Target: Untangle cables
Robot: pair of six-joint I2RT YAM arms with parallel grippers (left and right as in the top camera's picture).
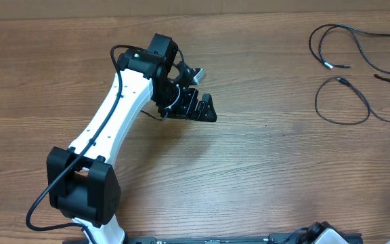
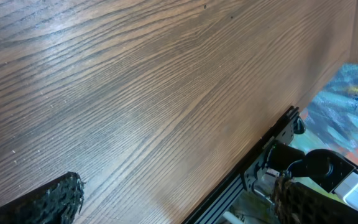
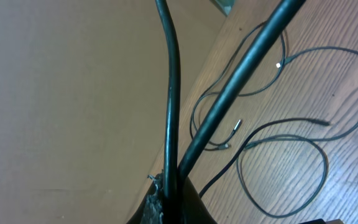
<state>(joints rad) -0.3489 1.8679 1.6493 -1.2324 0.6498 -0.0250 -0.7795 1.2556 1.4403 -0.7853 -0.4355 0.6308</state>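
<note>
The cables (image 1: pixel 337 66) lie as loose thin black loops with small plug tips at the table's far right, spread apart on the wood. My left gripper (image 1: pixel 202 107) hovers over bare wood near the table's middle, far left of them. In the left wrist view the left gripper (image 2: pixel 179 208) is open wide, with its rough black fingertips (image 2: pixel 51 202) at the frame's lower corners and nothing between them. The right gripper (image 3: pixel 169 202) sits shut at the bottom of its view. Loops of the cables (image 3: pixel 239 162) lie on the table beyond it to the right.
Two strands of black cable held in the right gripper stretch in front of the right wrist camera. A plain brown surface (image 3: pixel 73 93) fills that view's left. The table's front edge with a metal rail (image 2: pixel 241 186) and the right arm's base (image 1: pixel 323 234) lie at the front right.
</note>
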